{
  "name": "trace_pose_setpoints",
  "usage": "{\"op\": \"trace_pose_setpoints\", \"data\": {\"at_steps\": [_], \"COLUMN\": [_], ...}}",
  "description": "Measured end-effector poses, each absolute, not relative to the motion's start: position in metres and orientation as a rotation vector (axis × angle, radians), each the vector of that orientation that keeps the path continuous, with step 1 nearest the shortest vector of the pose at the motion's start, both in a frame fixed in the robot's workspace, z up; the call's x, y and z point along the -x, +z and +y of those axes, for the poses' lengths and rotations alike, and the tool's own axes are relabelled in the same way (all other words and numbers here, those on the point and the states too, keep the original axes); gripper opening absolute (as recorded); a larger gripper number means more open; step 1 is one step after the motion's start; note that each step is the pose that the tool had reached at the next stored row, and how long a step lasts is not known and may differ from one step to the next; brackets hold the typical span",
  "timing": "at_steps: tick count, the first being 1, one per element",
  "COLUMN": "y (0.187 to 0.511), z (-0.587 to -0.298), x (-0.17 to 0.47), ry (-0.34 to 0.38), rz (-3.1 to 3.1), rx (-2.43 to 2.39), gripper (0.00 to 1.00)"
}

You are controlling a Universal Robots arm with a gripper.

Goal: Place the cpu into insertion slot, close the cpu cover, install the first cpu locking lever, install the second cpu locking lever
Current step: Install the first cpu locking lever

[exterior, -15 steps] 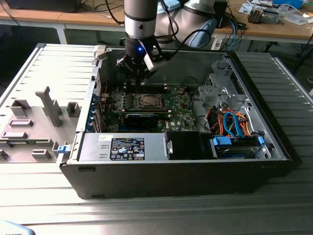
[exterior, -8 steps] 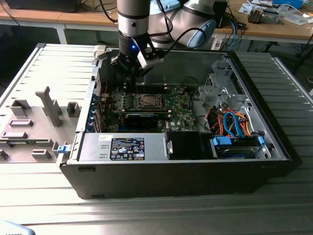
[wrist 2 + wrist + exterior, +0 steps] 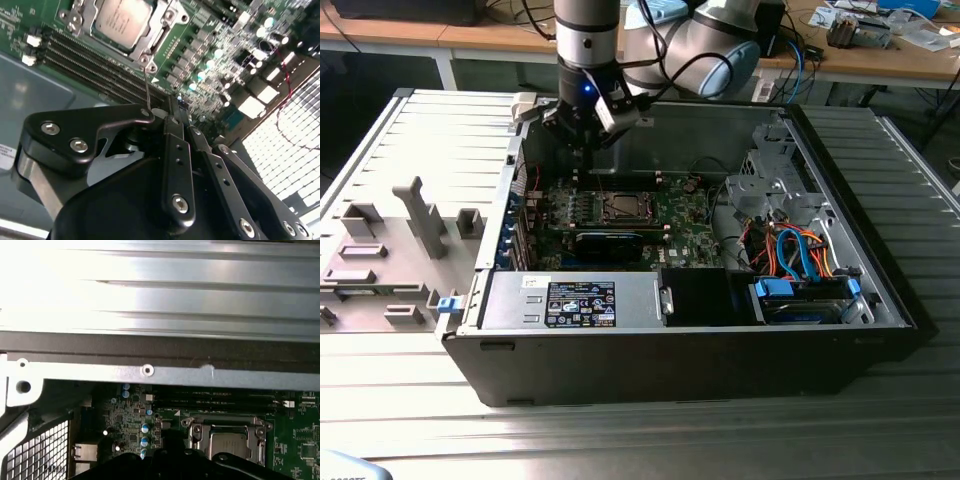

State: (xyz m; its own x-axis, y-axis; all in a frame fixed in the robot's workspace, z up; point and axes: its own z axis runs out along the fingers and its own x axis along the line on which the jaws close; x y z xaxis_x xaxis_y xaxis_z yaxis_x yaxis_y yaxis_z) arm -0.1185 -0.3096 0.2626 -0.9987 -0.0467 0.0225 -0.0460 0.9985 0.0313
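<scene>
Ribbed grey metal table [image 3: 880, 140] carries everything, and on it lies a big open black computer case [image 3: 680, 350], side panel off, reaching nearly to the table's front edge. Off the case's end on the exterior view's left sits a flat grey plastic fixture tray [image 3: 380, 260] with upright blocks. Above the case's rear wall hangs the silver-and-grey robot arm [image 3: 588, 40], and its black gripper [image 3: 582, 160] points down just inside that rear edge, above the board, its fingertips at the upper end of the socket's thin raised locking lever. Its fingers are closed.

Inside the case lies the green circuit board [image 3: 685, 222], with a long black graphics card [image 3: 608, 243] along its front side and a bundle of blue and orange cables [image 3: 798, 255] toward the case's end on the exterior view's right. Near the board's middle is the square silvery-rimmed insertion slot [image 3: 622, 207]. The thin square cpu with a flat silvery-grey top [image 3: 122, 21] already sits in it, framed by the square silvery metal cpu cover [image 3: 260, 435], which looks to lie flat around the chip. Long narrow dark memory slots [image 3: 95, 70] run just beside the socket.
</scene>
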Motion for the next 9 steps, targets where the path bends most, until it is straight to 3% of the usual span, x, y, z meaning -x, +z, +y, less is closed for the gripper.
{"op": "trace_pose_setpoints", "data": {"at_steps": [9], "y": [0.263], "z": [-0.309], "x": [0.108], "ry": [-0.061], "rz": [-3.113], "rx": [-0.131], "gripper": [0.11]}}
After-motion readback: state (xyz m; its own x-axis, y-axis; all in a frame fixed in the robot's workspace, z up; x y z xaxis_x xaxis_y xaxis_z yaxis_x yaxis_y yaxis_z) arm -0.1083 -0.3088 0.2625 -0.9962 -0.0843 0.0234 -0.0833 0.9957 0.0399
